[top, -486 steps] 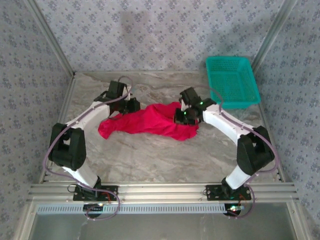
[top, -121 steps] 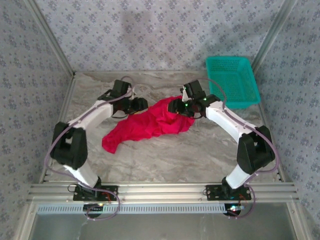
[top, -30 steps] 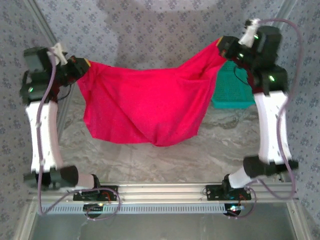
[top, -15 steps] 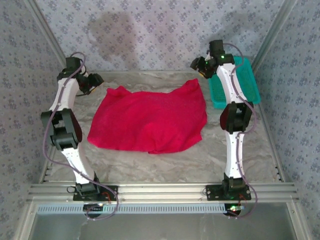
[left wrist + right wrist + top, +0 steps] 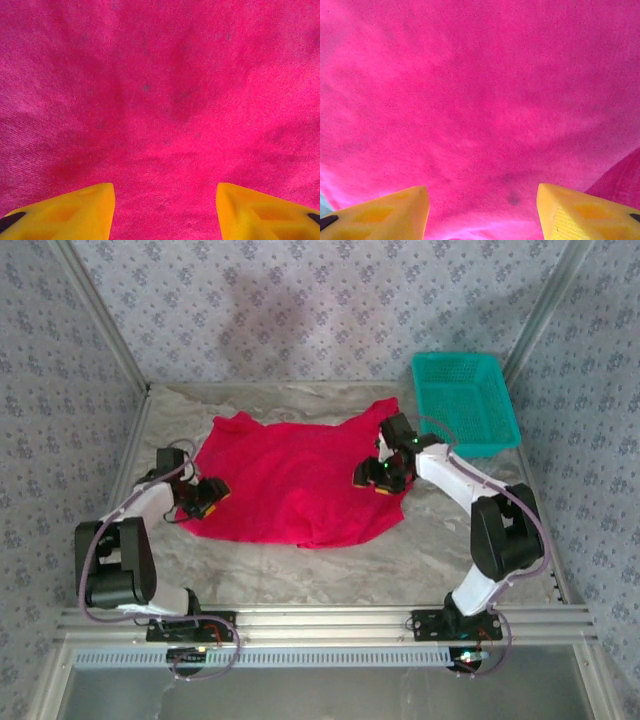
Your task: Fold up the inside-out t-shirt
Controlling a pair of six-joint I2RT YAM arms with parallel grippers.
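Marble-grey tabletop (image 5: 300, 575), floral grey walls (image 5: 300, 310): we see the bright red cloth t-shirt (image 5: 290, 480) spread flat, the teal plastic mesh basket (image 5: 465, 400) right of it. Over the shirt, the left gripper (image 5: 205, 495) and the right gripper (image 5: 378, 478) have jaws apart, empty.

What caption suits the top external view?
Red t-shirt spread on the marble table, left gripper and right gripper open over it, teal basket far right.
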